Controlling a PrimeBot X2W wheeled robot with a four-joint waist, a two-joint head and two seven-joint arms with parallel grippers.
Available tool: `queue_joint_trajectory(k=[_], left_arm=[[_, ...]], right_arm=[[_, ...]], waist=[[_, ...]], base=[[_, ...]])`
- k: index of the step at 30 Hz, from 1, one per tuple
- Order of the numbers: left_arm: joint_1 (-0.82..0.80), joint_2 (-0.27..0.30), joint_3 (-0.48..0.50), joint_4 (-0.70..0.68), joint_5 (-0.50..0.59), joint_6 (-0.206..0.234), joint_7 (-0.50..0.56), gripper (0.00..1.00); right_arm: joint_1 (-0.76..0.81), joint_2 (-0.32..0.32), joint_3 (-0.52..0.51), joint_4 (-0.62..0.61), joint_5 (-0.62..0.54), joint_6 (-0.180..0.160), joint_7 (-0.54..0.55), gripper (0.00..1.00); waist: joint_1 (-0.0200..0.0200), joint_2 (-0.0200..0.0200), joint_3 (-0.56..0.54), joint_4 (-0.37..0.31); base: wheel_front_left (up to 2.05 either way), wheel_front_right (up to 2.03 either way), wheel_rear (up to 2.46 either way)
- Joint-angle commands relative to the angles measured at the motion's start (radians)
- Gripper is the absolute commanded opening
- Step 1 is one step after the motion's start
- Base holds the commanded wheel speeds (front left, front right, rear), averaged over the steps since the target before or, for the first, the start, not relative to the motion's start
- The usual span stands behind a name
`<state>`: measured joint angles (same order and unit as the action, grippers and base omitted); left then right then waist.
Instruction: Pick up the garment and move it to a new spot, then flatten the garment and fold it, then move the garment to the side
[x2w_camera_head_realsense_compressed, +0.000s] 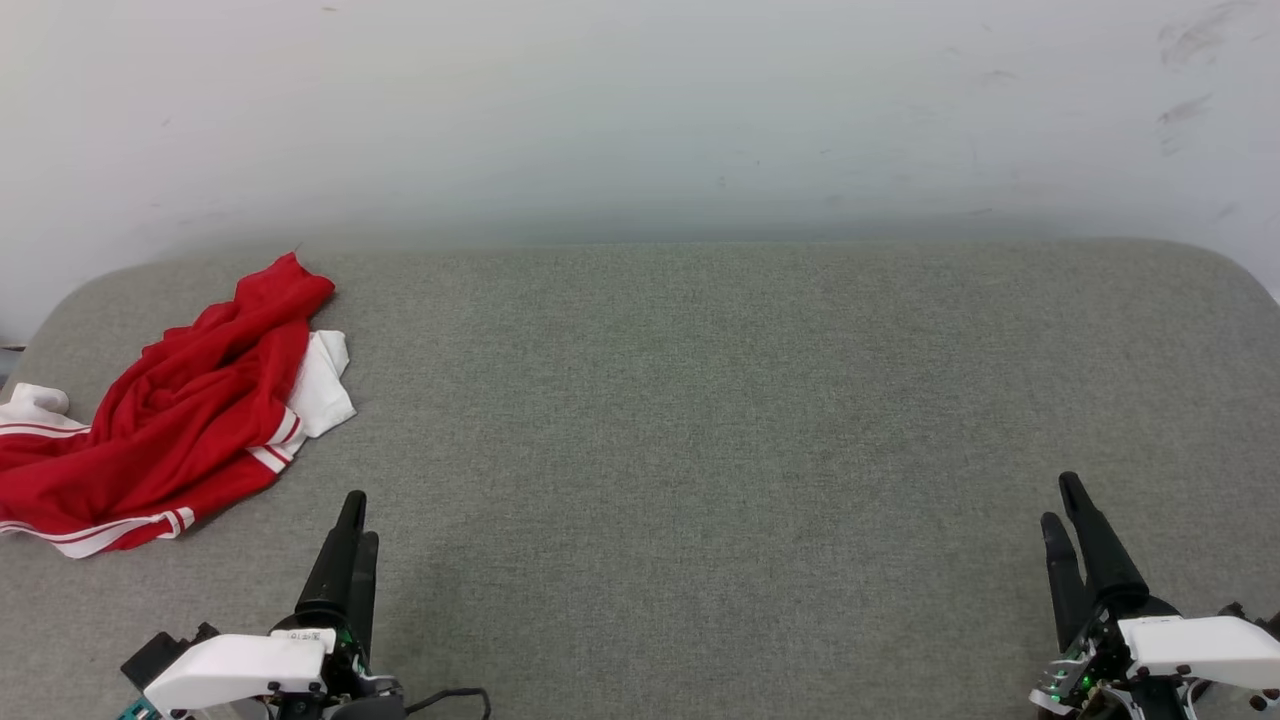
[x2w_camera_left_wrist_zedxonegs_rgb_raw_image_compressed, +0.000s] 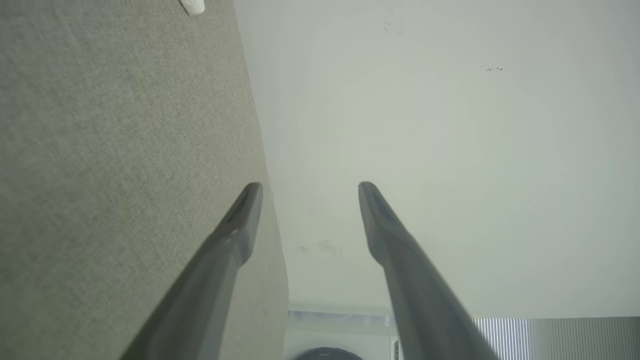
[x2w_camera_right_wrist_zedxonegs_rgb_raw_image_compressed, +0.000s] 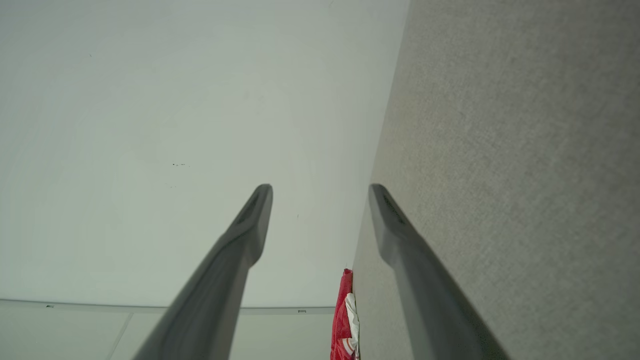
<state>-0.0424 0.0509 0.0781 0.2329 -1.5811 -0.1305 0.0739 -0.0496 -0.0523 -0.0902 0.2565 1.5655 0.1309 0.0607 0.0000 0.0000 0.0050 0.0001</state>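
The crumpled red jersey (x2w_camera_head_realsense_compressed: 180, 410) lies at the gray counter (x2w_camera_head_realsense_compressed: 700, 400) left edge, while the left claw (x2w_camera_head_realsense_compressed: 360, 520) and right claw (x2w_camera_head_realsense_compressed: 1058, 500) gape wide, empty.

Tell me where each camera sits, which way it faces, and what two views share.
Head view: on the head, looking forward and down across the grey surface to the white wall; left gripper and right gripper at the bottom, the garment far left.
Left wrist view: left wrist, rolled sideways, looking along its open fingers; surface left, wall right.
Right wrist view: right wrist, looking along its open fingers; wall left, surface right.
Shared: head and right wrist views both show the garment.
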Motion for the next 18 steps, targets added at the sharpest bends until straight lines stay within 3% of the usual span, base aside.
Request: queue_joint_trajectory(k=[1, 18], left_arm=[[-0.002, 0.017, -0.012, -0.03, 0.029, 0.0, -0.019, 1.0], [0.023, 0.057, -0.049, -0.096, 0.35, 0.0, -0.099, 1.0]], right_arm=[[-0.009, -0.004, 0.002, -0.027, -0.029, 0.0, -0.013, 1.0], [-0.005, -0.016, -0.008, -0.066, -0.37, 0.0, -0.085, 1.0]], waist=[[0.0, 0.0, 0.0, 0.0], [0.0, 0.0, 0.007, -0.005]], base=[[0.0, 0.0, 0.0], [0.0, 0.0, 0.0]])
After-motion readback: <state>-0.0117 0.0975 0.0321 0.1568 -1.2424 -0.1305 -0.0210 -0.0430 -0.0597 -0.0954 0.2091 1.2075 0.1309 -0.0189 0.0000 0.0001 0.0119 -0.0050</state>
